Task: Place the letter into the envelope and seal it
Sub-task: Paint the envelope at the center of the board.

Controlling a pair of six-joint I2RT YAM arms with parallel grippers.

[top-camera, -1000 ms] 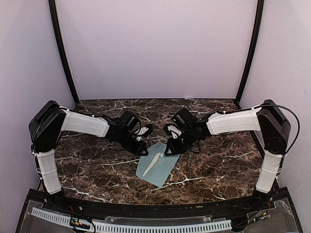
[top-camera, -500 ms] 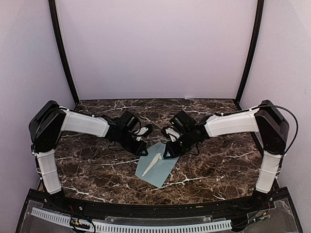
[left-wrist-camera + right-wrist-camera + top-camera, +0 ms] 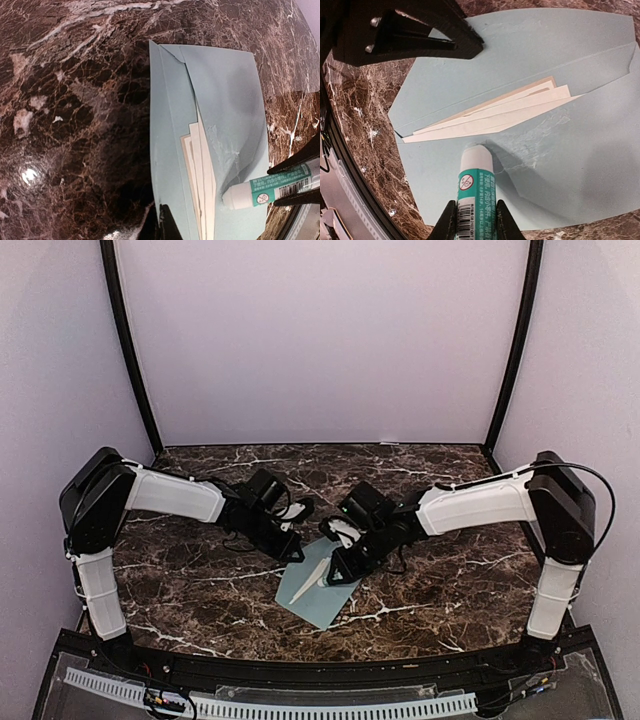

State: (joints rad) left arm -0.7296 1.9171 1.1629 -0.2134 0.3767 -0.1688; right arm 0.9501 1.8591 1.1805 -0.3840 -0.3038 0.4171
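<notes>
The pale blue envelope (image 3: pixel 318 588) lies flat on the marble table, flap open. The folded white letter (image 3: pixel 200 170) sits in its mouth, its edge showing (image 3: pixel 490 117). My right gripper (image 3: pixel 337 562) is shut on a white-and-green glue stick (image 3: pixel 476 185), whose white tip touches the flap just below the letter. Glue smears show on the flap (image 3: pixel 545 135). My left gripper (image 3: pixel 294 549) is shut, its tip resting on the envelope's far left corner (image 3: pixel 470 47). In the left wrist view the envelope (image 3: pixel 220 90) fills the middle, with the glue stick (image 3: pixel 270 189) at lower right.
The dark marble table (image 3: pixel 200 590) extends all round the envelope. Lilac walls close the back and sides. A black frame rail (image 3: pixel 300 670) runs along the near edge.
My right gripper has moved left and nearer with the glue stick, sliding its tip along the flap. The left arm has stayed put on the envelope.
</notes>
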